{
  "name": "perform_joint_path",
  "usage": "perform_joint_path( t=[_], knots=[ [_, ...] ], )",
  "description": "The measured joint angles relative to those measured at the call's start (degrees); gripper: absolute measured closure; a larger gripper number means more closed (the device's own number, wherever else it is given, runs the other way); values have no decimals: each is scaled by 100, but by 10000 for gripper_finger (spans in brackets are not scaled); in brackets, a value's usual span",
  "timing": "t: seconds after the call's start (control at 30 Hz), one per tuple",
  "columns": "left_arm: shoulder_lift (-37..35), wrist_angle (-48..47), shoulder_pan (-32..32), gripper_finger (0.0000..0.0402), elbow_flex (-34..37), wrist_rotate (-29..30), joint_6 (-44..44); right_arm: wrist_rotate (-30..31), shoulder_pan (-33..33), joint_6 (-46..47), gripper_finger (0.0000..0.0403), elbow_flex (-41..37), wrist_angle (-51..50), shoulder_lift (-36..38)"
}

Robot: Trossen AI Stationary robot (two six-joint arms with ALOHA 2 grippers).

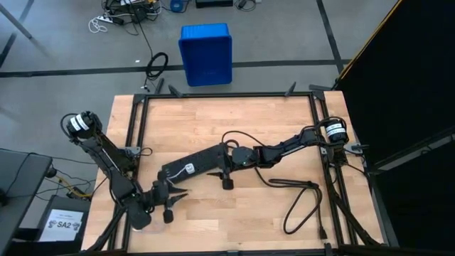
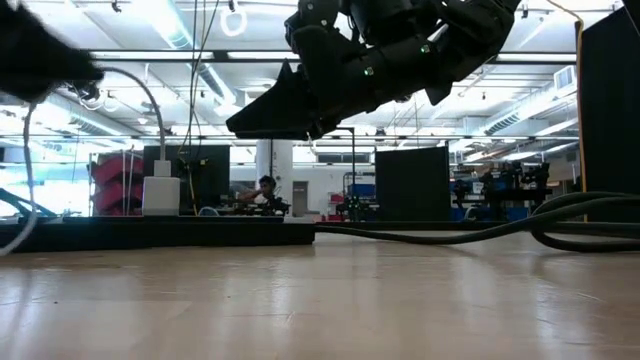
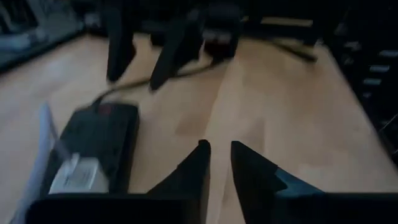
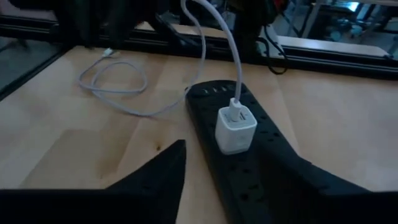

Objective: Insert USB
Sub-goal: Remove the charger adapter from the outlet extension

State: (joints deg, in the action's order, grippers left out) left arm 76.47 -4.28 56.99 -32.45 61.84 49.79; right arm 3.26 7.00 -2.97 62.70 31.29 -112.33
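The USB (image 4: pixel 118 87) is a thin whitish cable. It lies looped on the wood, rises, and its plug (image 4: pixel 235 111) sits in a white cube adapter (image 4: pixel 236 130) that stands on a black power strip (image 1: pixel 193 166). My right gripper (image 4: pixel 227 163) is open above the strip's near end, one finger on each side, short of the adapter and touching nothing. My left gripper (image 3: pixel 219 149) hovers near the strip's other end (image 3: pixel 99 140). A narrow gap shows between its fingertips, with nothing in it. In the low view the cable (image 2: pixel 150 100) arcs down into the adapter (image 2: pixel 160 195).
A thick black power cord (image 1: pixel 306 199) loops over the table's right part and shows in the low view (image 2: pixel 560 220). A black metal frame (image 1: pixel 227 94) rims the table. A blue bin (image 1: pixel 206 53) stands on the floor beyond the far edge.
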Motion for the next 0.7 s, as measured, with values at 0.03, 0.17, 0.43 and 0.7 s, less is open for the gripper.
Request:
perform_joint_path(
  t=[0.03,0.17,0.43,0.7],
  knots=[
    [0,-304,-39,368,0,-136,366,-1,-18,56,218,0,0,0],
    [0,-1444,-237,381,0,-648,1873,1,-65,132,195,0,23,-2],
    [0,-2868,-890,338,-2,-1753,2798,1,-63,132,172,0,165,-2],
    [0,-3081,-1551,246,-2,-2060,2426,-196,-67,132,170,0,127,-4]
  ],
)
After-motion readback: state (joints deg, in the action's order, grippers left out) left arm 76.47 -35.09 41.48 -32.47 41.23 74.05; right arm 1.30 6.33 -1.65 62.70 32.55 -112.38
